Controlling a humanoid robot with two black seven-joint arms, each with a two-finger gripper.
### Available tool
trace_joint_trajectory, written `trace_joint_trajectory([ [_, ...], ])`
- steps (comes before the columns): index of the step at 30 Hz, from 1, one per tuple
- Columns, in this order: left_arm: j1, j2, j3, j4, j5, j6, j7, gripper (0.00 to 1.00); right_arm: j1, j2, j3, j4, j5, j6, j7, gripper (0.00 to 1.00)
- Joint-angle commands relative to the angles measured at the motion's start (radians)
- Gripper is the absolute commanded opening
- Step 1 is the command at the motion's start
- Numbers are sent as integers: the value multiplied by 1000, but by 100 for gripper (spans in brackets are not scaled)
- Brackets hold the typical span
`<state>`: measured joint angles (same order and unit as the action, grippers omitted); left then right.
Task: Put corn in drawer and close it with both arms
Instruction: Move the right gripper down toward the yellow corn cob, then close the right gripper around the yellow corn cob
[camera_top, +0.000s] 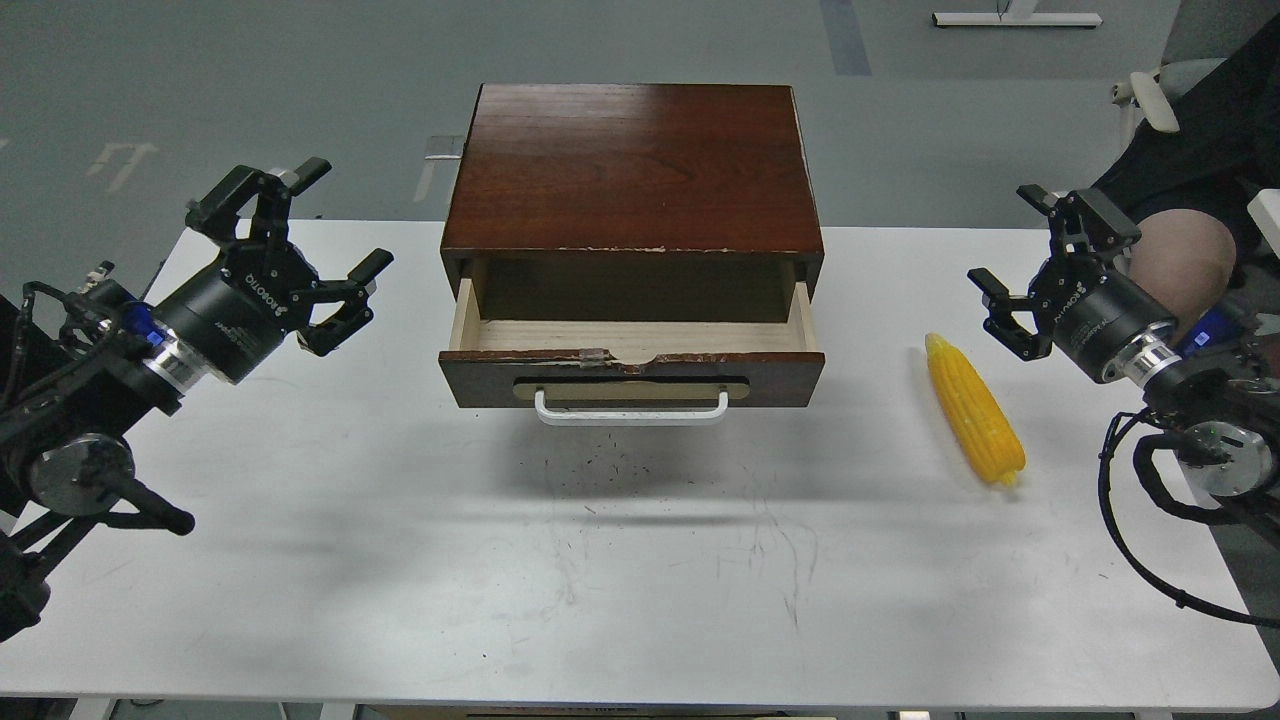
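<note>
Yellow corn (974, 423) lies flat on the white table (640, 580), to the right of the drawer (632, 365) and well apart from it, narrow tip pointing away from the robot. Drawer is pulled partway out of the dark wooden cabinet (632, 170); pale wood interior visible and nothing in it, white handle (631, 408) facing the robot.

Right gripper (1035, 275) hangs above the table off to the right of the corn, fingers spread wide, holding nothing. Left gripper (290, 245) is off to the left of the drawer, likewise spread and empty.

Step in hand, as judged: the pick has not begun; corn untouched, drawer already open enough to receive it.

Next move calls for: right arm lowers over the cob's middle with fingers across its width, not along it. Tapered, ribbed body may roll or slip if gripped near the tip. Height of the gripper above the table is hard to judge from this angle. Drawer opening looks shallow front to back, so the cob probably goes in lying along the drawer's width.
</note>
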<state>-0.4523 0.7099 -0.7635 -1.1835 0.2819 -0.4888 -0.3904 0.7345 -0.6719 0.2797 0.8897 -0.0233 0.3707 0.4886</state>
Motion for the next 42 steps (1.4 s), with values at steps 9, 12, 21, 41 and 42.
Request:
trace_joint_trajectory([
  [9, 9, -3, -11, 16, 0, 0, 4, 100, 3, -9, 1, 6, -3, 2, 0, 100],
  [12, 7, 6, -13, 22, 0, 0, 1, 100, 22, -24, -2, 9, -26, 5, 0, 100],
  [21, -2, 23, -23, 21, 0, 0, -15, 100, 92, -127, -16, 9, -648, -65, 0, 100],
  [41, -2, 22, -25, 18, 6, 0, -33, 100, 123, -97, -343, -74, -1103, -240, 0, 100],
  [42, -2, 22, -25, 18, 6, 0, -33, 100, 121, -87, -343, -78, -1103, -240, 0, 99],
])
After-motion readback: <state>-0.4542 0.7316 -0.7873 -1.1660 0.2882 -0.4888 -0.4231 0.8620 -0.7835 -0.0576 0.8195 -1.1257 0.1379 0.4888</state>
